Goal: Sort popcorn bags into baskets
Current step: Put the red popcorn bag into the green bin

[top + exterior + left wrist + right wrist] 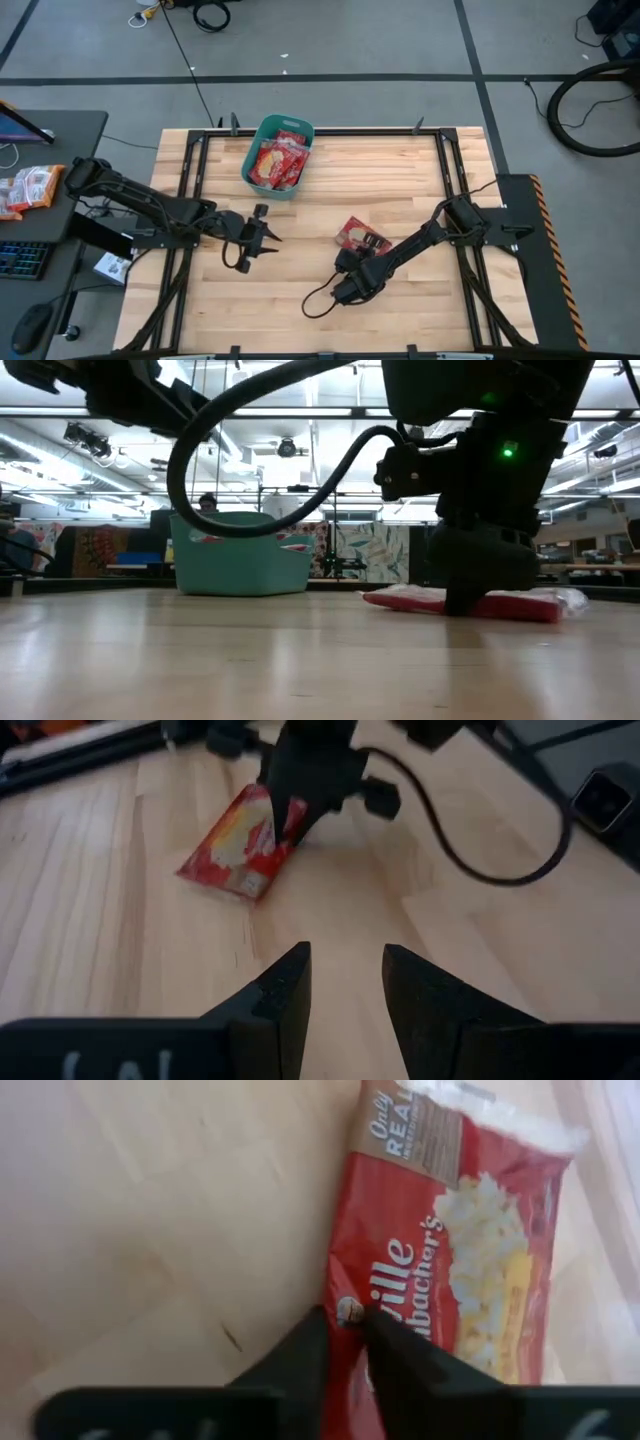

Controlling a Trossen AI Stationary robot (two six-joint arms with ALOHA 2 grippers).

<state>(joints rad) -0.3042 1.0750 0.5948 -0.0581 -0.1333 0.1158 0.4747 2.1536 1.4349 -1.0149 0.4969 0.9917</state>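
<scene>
A red popcorn bag with a yellow-cream picture lies flat on the wooden table right of centre; it also shows in the low view, the left wrist view and the right wrist view. My right gripper stands on it, closing at its edge. The teal basket sits at the table's far side and holds several red bags; in the low view the basket is behind and to the left. My left gripper hovers open left of the bag, touching nothing, its fingertips apart. My right gripper is closing on the bag's long side edge, near the red printed border, not yet pinched between the two fingertips. The fingers come from above, pointing down. The bag still lies flat on the table.
A black cable loops above the table near my right arm. Orange-and-white packets lie on the side desk to the left, beside a keyboard. Bare wood lies between the bag and the basket. A person shows far behind.
</scene>
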